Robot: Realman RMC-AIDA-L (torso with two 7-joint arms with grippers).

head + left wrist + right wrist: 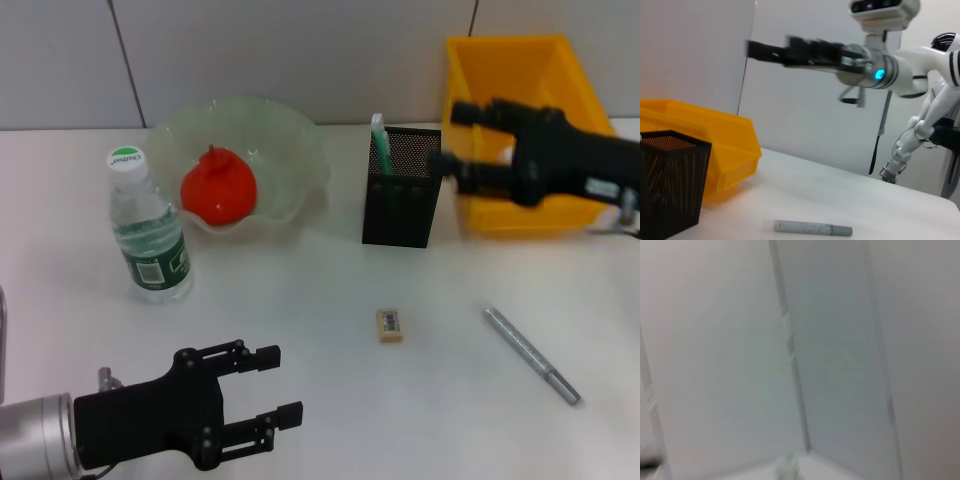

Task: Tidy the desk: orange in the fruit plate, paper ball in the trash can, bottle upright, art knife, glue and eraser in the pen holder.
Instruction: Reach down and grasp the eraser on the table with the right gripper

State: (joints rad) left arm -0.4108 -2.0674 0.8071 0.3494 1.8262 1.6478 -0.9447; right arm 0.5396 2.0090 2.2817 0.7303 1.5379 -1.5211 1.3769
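White desk (330, 390) under grey wall panels (300, 50), with another white robot (935, 115) beyond.

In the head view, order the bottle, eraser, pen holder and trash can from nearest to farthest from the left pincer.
From the left pincer, low at the front left:
1. Eraser, on the bare table ahead and to its right.
2. Bottle, upright on the left; nearly level with the eraser, a close call.
3. Pen holder, mid-back.
4. Trash can, back right.

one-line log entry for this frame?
right gripper: open, over trash can | left gripper: open, idle | eraser: on table | orange: in fruit plate
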